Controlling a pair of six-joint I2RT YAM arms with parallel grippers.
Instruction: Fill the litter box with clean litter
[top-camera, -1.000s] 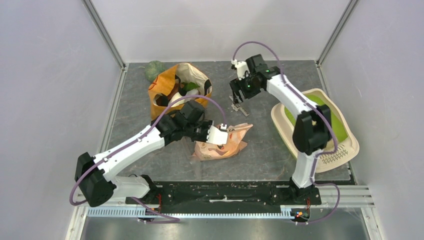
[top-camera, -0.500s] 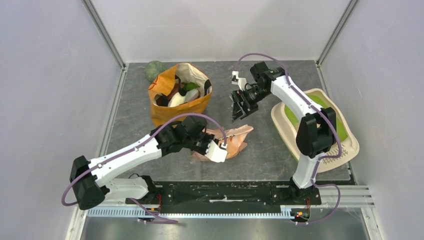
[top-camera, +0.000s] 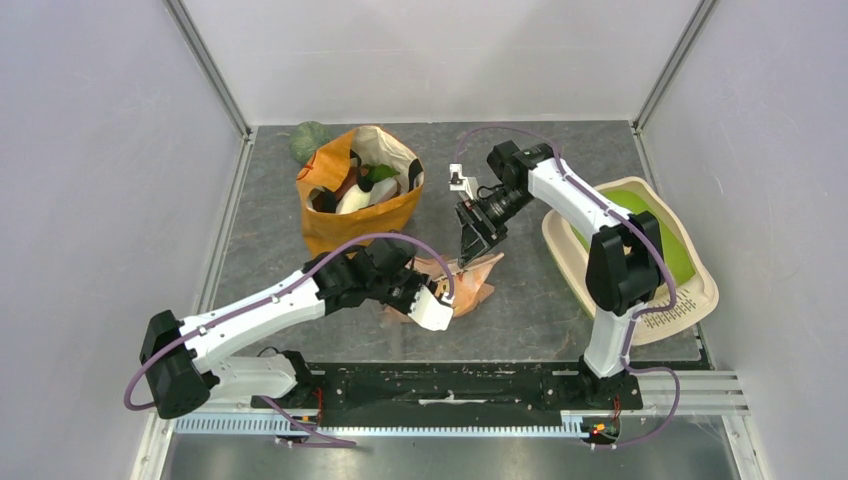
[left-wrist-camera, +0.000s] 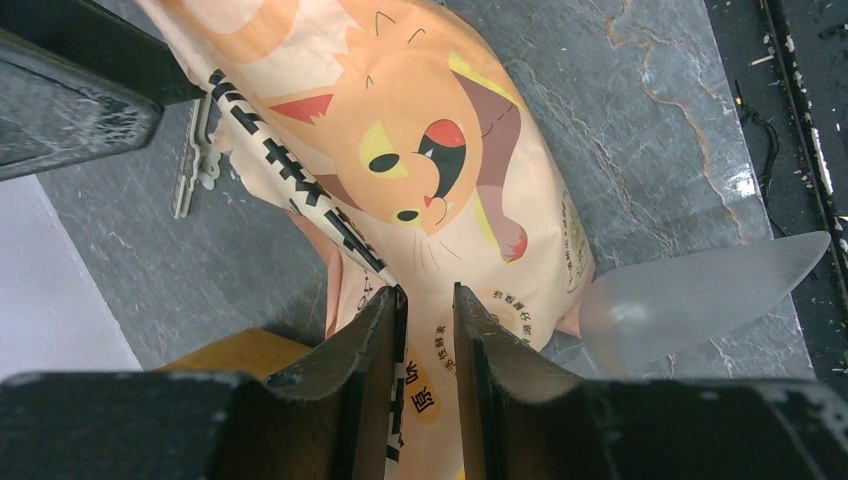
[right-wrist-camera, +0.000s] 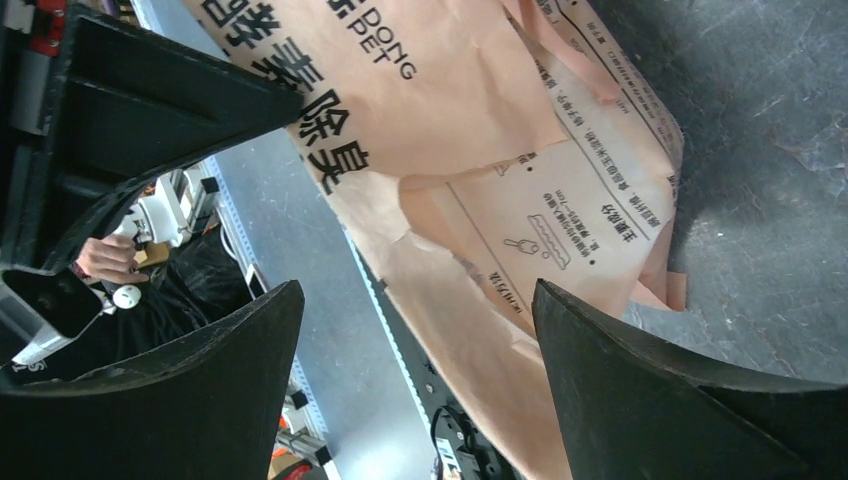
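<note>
The litter box (top-camera: 560, 252), a cream tray with a green floor and a slotted grille, sits at the right. No loose litter shows. A peach litter bag (top-camera: 470, 280) printed with a cat lies on the table's middle, and it also shows in the left wrist view (left-wrist-camera: 430, 150). My left gripper (top-camera: 443, 306) is at the bag's near end. In the left wrist view my left gripper (left-wrist-camera: 428, 292) has its jaws nearly together with bag material between them. My right gripper (top-camera: 470, 244) hangs open over the bag's far edge. In the right wrist view my right gripper (right-wrist-camera: 415, 290) has its jaws wide apart, with the bag (right-wrist-camera: 480, 190) beyond them.
An orange paper shopping bag (top-camera: 350, 215) holding several items stands at the back left, with a green object (top-camera: 308, 140) behind it. A pale clip (left-wrist-camera: 195, 165) lies on the table by the litter bag. A translucent plastic piece (left-wrist-camera: 700, 290) sticks out from under the bag.
My right gripper has swung nearer, from above the table to the bag's far edge. My left gripper has shifted toward the near edge along the bag, which has changed shape.
</note>
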